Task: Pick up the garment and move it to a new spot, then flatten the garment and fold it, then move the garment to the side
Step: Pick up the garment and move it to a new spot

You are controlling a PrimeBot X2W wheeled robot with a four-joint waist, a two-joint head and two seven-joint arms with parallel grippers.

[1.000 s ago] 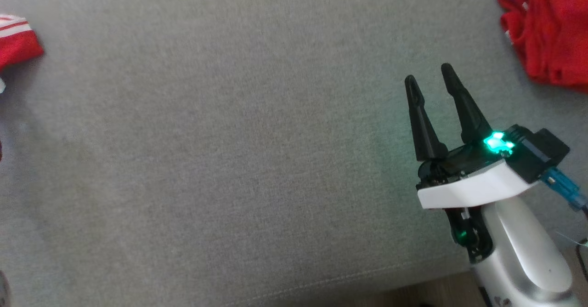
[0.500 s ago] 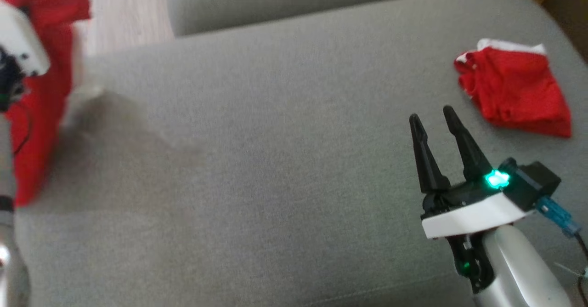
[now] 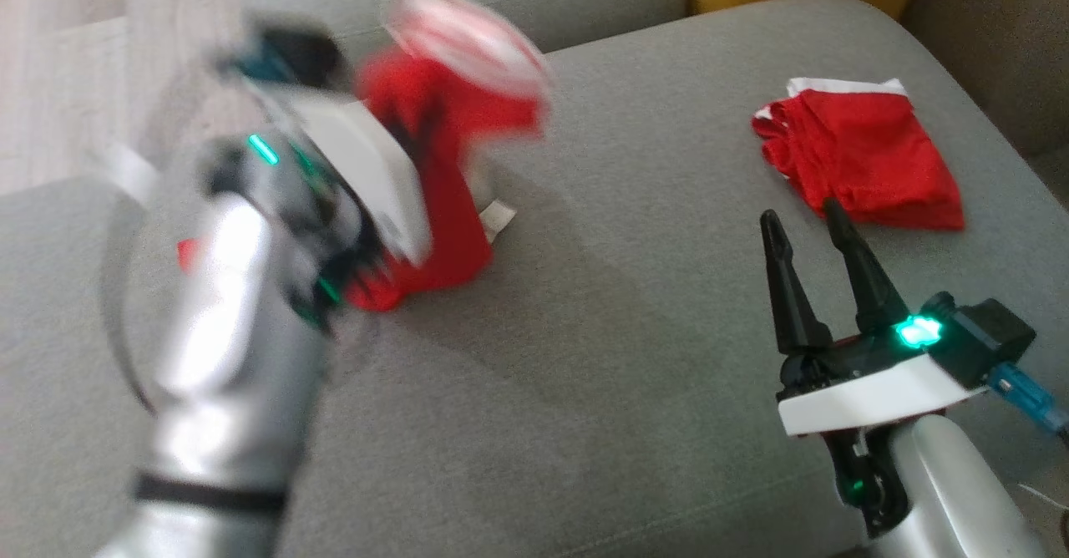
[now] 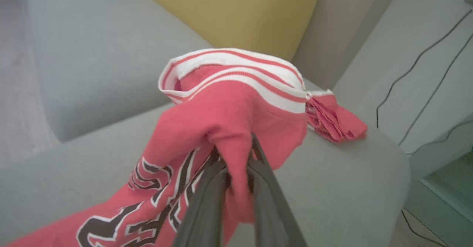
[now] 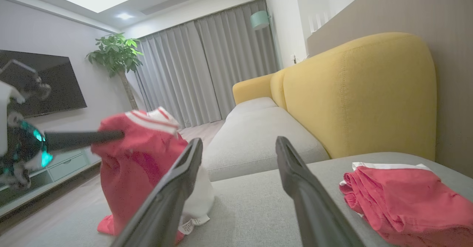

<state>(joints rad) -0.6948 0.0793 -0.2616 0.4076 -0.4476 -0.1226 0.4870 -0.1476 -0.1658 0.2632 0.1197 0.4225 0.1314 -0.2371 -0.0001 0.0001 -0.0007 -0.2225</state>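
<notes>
Left wrist view: your left hand [image 4: 234, 147] clamps the shirt [image 4: 229, 106] mid-carry; lay it flat, nine o'clock of your open right hand [image 3: 803, 215].

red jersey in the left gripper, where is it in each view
Head view: red jersey, blurred, upper left of centre.
Left wrist view: centre, pinched by the left gripper, jaws shut on it.
Right wrist view: left of centre, its bottom on the grey sofa.
Shared landmark: the folded red garment, to the jersey's right in every view.
</notes>
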